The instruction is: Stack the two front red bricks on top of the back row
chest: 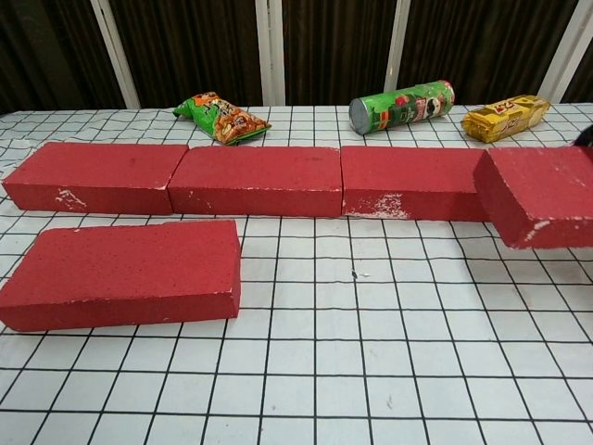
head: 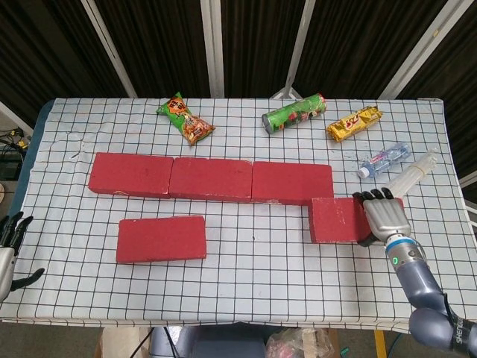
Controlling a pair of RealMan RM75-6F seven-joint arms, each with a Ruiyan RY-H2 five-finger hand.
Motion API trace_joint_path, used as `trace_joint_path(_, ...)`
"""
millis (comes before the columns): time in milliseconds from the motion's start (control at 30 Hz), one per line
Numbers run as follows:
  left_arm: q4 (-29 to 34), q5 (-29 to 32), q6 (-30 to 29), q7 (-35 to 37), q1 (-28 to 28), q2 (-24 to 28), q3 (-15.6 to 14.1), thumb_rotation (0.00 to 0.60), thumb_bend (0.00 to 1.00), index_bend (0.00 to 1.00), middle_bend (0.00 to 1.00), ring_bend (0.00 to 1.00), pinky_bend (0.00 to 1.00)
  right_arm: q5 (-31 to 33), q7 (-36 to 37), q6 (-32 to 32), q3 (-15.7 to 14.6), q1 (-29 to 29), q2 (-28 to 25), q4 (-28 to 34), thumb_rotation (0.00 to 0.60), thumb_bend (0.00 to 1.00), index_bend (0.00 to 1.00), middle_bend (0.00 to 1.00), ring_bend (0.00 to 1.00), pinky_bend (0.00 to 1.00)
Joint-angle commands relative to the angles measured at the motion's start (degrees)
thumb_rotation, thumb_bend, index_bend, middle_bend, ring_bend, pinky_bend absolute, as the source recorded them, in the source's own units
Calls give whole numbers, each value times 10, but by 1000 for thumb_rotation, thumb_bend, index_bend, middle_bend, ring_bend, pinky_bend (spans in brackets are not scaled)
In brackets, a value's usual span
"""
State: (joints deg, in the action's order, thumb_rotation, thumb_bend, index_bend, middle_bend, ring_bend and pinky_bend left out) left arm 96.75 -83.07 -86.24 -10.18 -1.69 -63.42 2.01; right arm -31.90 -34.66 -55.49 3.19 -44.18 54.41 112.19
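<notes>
Three red bricks form the back row (head: 210, 179) (chest: 255, 178) across the table. A front red brick (head: 161, 239) (chest: 125, 273) lies flat at the left front. My right hand (head: 384, 218) grips the right end of the other front red brick (head: 337, 219) (chest: 539, 193), which hangs lifted and tilted, overlapping the right end of the back row in both views. In the chest view only a dark bit of that hand shows at the right edge. My left hand (head: 10, 246) hangs at the table's left edge, fingers apart, holding nothing.
At the back lie a green snack bag (head: 185, 119), a green chip can (head: 294, 112) and a yellow packet (head: 354, 123). A water bottle (head: 383, 160) and a clear plastic wrapper (head: 408, 176) lie just behind my right hand. The checked tablecloth (head: 253, 268) covers the table.
</notes>
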Motion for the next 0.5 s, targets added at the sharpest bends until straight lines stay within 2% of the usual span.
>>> trace_joint_path(33,-2,8,6,3,-3,1,3,600,0,110,19,0,0,94,-56,-2,38,-74,-18,34,600,133,234,285,108,0)
trace_joint_path(267,-9,34,20,9,-10,1,15,600,0,111,19,0,0,302,-138,31,80,-234,22,4,600,133,234,287,108,0)
trace_joint_path(500,-17,46,26,14,-15,-2,22,600,0,112,19,0,0,480,-185,26,113,-358,113,-102,600,133,233,287,108,0)
